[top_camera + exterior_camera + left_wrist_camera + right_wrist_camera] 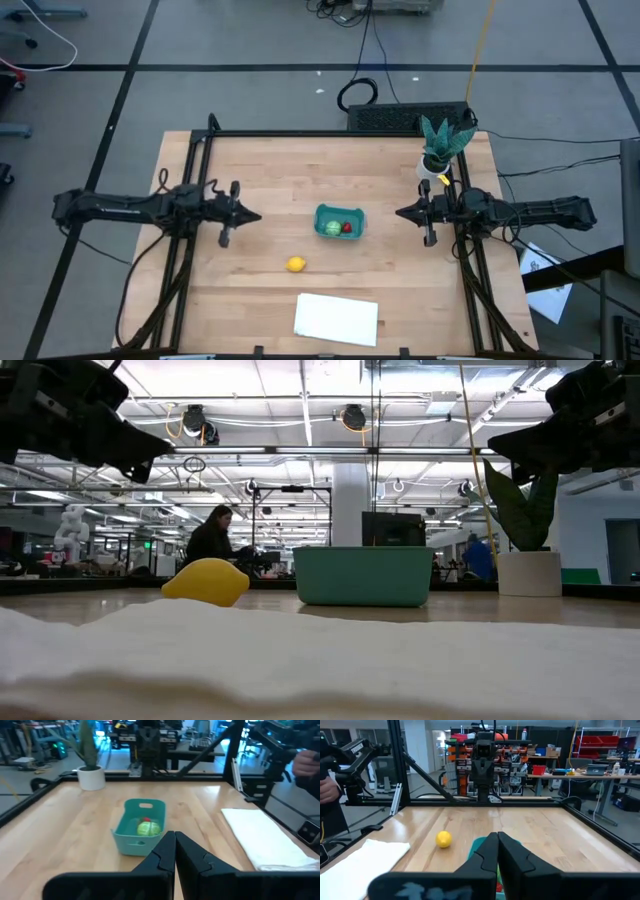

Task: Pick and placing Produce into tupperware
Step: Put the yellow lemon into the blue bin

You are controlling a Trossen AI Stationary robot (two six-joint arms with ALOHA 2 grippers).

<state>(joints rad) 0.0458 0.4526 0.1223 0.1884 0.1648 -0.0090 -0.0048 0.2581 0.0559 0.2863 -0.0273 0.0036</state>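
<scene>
The teal tupperware (339,222) sits mid-table with the light-green ball (331,228) and the red strawberry piece (347,228) inside it; the left wrist view shows the tupperware (139,827) with the green ball (148,827) and the red piece (146,820). The yellow lemon (295,264) lies on the wood nearer the near edge, left of the tupperware; it is also in the low view (205,581) and the right wrist view (443,839). My left gripper (258,215) hovers shut, left of the tupperware. My right gripper (398,212) hovers shut on its right. Both hold nothing.
A flat white sheet (337,319) lies by the near edge. A teal-leaved potted plant (440,150) stands at the far right corner, close to the right arm. A black frame (210,135) borders the table. A person (210,540) sits in the room beyond.
</scene>
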